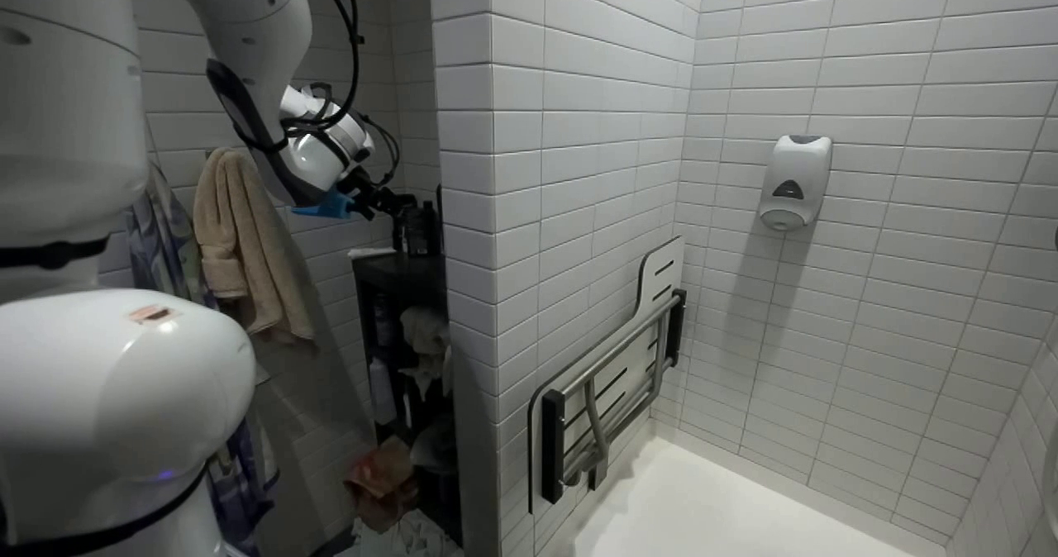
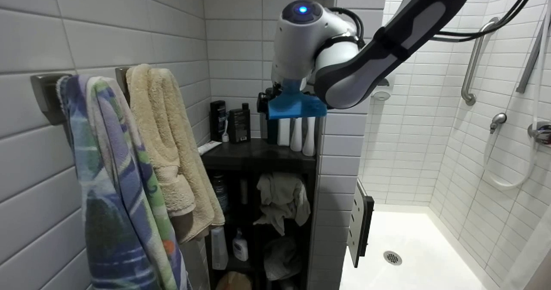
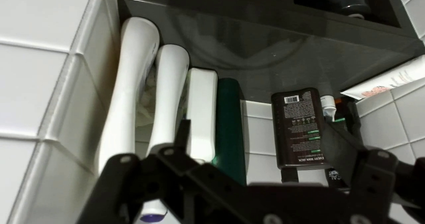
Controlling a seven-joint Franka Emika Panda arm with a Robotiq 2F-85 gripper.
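Two slim white containers (image 3: 167, 91): upright at the left of your wrist view, beside the tiled corner (image 3: 49, 111), their bases near the front edge of the black shelf (image 3: 252, 38); probably tucked there so the wall guards one flank, though it also ends your leftward room.

White flat bottle (image 3: 202, 107): next along, upright and set farther back.

Dark green container (image 3: 229, 124): upright just beside the white flat bottle; the row looks packed close to save shelf space, leaving you little entry on its left.

Gripper (image 3: 255, 131): spread wide and holding nothing, its fingers (image 3: 338, 151) well apart; one crosses in front of the white flat bottle, the other overlaps the right edge of the brown bottle (image 3: 295, 124). You cannot tell whether either touches.

Back wall (image 3: 260, 131): its tiles show between the dark green container and the brown bottle, the roomiest slot you have here.

Brown bottle: upright on the shelf near the back wall, printed panel facing you; in an exterior view a black bottle (image 2: 216, 120) stands close by, crowding that side.

Small white item (image 3: 328, 106): between those two, partly hidden by a finger, maybe propped by them.

White tube (image 3: 388, 79): lies flat by the tiled side wall (image 3: 382, 117), likely because it stands poorly; being low, it leaves you height above.
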